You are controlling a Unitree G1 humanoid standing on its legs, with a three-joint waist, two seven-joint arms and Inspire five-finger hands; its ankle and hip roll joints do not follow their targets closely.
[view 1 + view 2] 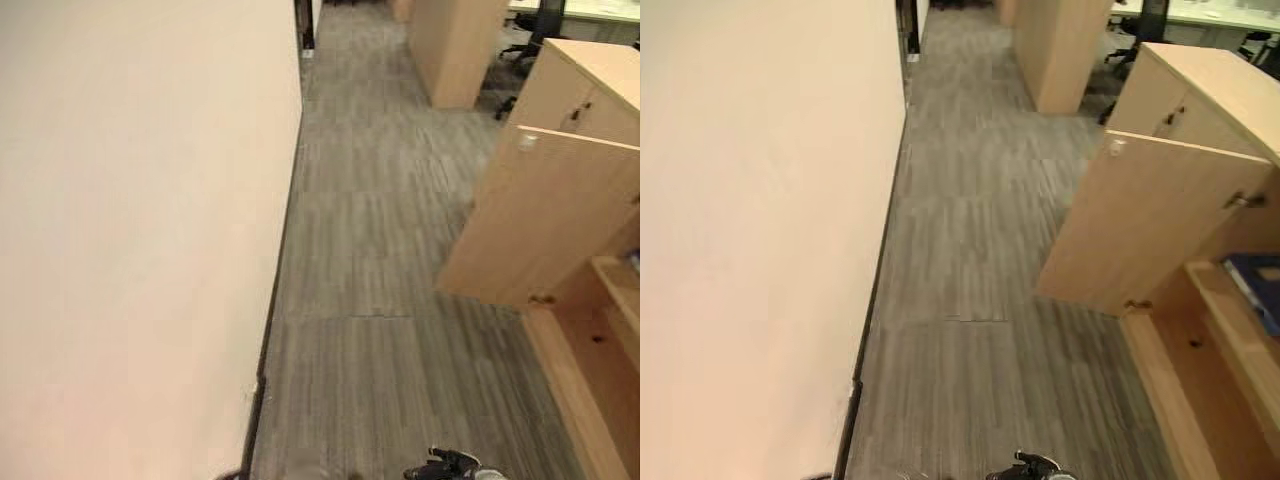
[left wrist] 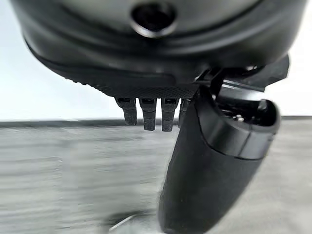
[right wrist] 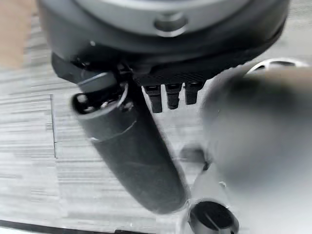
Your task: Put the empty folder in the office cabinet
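Left robot hand and right robot hand both relaxed, empty, open cabinet holding blue folder

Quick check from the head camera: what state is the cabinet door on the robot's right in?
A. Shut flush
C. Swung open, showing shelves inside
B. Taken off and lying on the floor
C: the cabinet door stands swung out over the floor, and the shelves inside the cabinet show behind it, with a blue thing lying on one.
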